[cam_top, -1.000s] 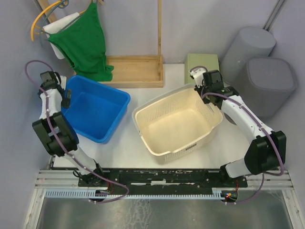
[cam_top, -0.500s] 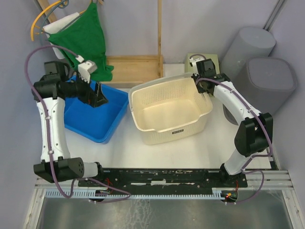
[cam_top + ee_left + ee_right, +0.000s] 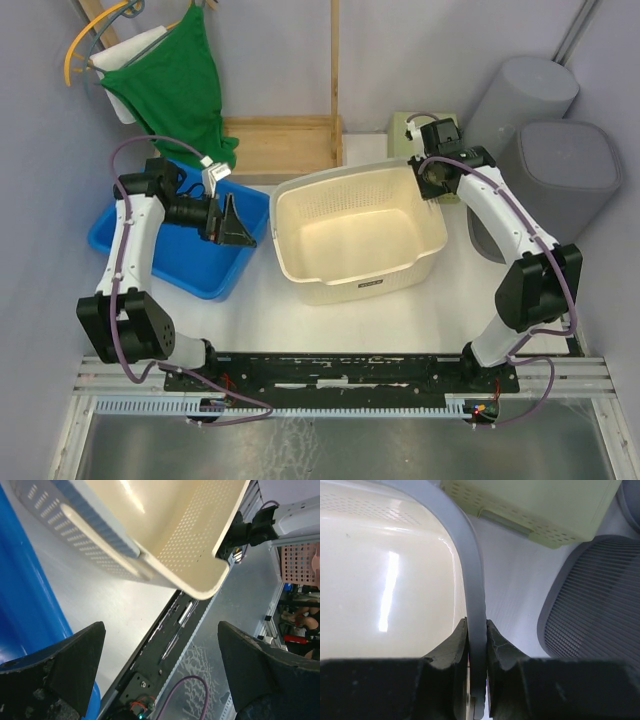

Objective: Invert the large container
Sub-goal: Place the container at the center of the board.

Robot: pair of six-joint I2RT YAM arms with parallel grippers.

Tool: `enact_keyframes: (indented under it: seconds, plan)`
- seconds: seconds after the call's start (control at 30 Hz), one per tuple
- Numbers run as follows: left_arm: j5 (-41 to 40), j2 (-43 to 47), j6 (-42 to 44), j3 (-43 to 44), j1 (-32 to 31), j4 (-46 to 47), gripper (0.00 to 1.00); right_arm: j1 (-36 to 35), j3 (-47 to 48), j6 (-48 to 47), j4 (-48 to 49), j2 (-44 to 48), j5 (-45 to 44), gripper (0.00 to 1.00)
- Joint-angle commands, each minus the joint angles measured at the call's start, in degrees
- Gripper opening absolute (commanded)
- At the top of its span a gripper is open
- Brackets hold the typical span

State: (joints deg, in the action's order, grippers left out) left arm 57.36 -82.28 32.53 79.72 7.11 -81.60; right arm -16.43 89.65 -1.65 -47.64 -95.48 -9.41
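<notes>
1. I see a white table (image 3: 262,312) under everything in the overhead view.
2. The large cream perforated plastic basket (image 3: 355,235) sits mid-table with its open side up, not yet turned over. Its near wall faces the overhead camera.
3. Two grey ribbed bins (image 3: 555,170) stand to the right of the basket.
4. A rectangular blue plastic tub (image 3: 165,262) lies just left of the basket, slightly apart from it.
5. A green cloth (image 3: 185,90) hangs at the far left, beside a low wooden frame (image 3: 285,148).
6. A pale green perforated box (image 3: 404,128) sits just behind the basket's far right corner.
7. My right fingers (image 3: 451,650) are pinched narrow on the basket's rim at that corner, with the rim between them.
8. My left fingers (image 3: 65,670) are spread wide and hold nothing. They hover over the tub's right edge, pointing at the basket's left wall without touching it.
</notes>
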Motion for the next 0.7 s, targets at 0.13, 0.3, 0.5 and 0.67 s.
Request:
enact_keyframes:
  seconds: [0.13, 0.3, 0.5, 0.67]
  plan:
    - [-7.9, 1.4, -24.3, -3.9, -12.9, 20.7, 0.99, 0.6, 4.6, -3.5, -10.8, 1.2, 9.7, 0.36]
    - [-9.5, -0.7, -24.4, -4.6, -14.4, 21.1, 0.99, 0.7, 8.8, -4.4, -16.0, 1.9, 14.2, 0.81]
    - [-10.3, -1.3, -23.9, -4.5, -15.0, 21.0, 0.99, 2.2, 16.8, -3.5, -22.4, 3.2, 17.7, 0.90]
    - [-10.6, -1.3, -23.3, -5.1, -15.0, 21.0, 1.00, 19.8, 30.8, -3.4, -33.2, -0.5, 35.8, 0.91]
